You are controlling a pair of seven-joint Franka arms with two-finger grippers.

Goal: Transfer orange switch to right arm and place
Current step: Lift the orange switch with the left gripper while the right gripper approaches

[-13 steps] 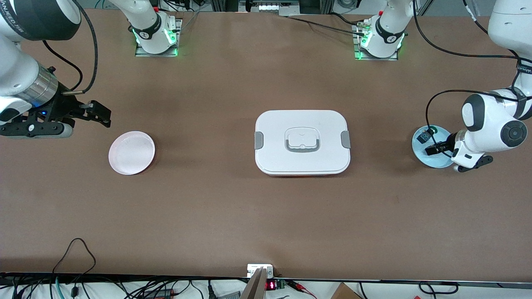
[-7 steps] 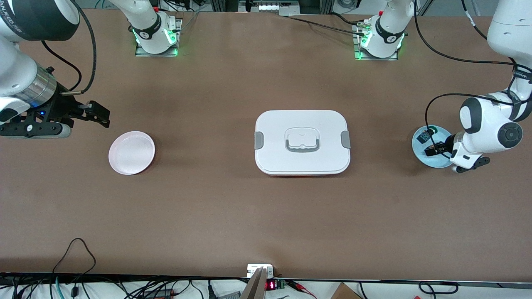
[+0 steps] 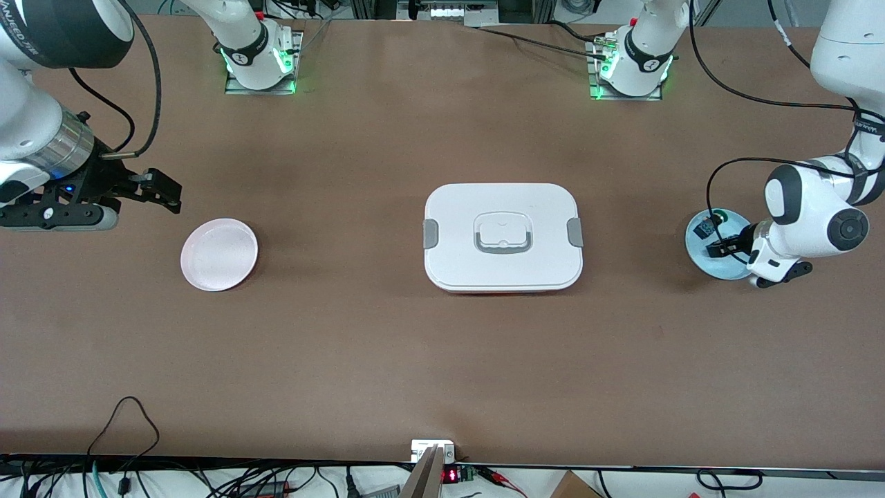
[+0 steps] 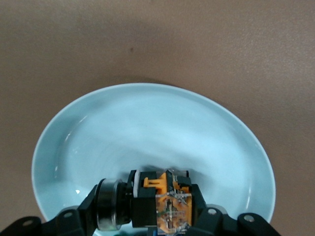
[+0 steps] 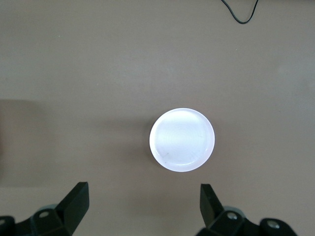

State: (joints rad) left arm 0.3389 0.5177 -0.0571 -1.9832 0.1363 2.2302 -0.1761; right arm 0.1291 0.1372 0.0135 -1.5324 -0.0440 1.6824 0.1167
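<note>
The orange switch, a small black block with an orange face and a silver ring, sits between the fingers of my left gripper. That gripper is shut on it, low over the light blue plate at the left arm's end of the table. In the front view the hand hides the switch. A similar black part with a green cap lies on the same plate. My right gripper is open and empty. It hangs over bare table beside the pale pink plate, which also shows in the right wrist view.
A white lidded box with grey clips and a handle stands at the table's middle. Cables hang along the edge nearest the front camera. Both arm bases stand at the edge farthest from it.
The left arm's wrist and elbow have shifted slightly, with the hand staying over the blue plate. The right arm has barely moved.
</note>
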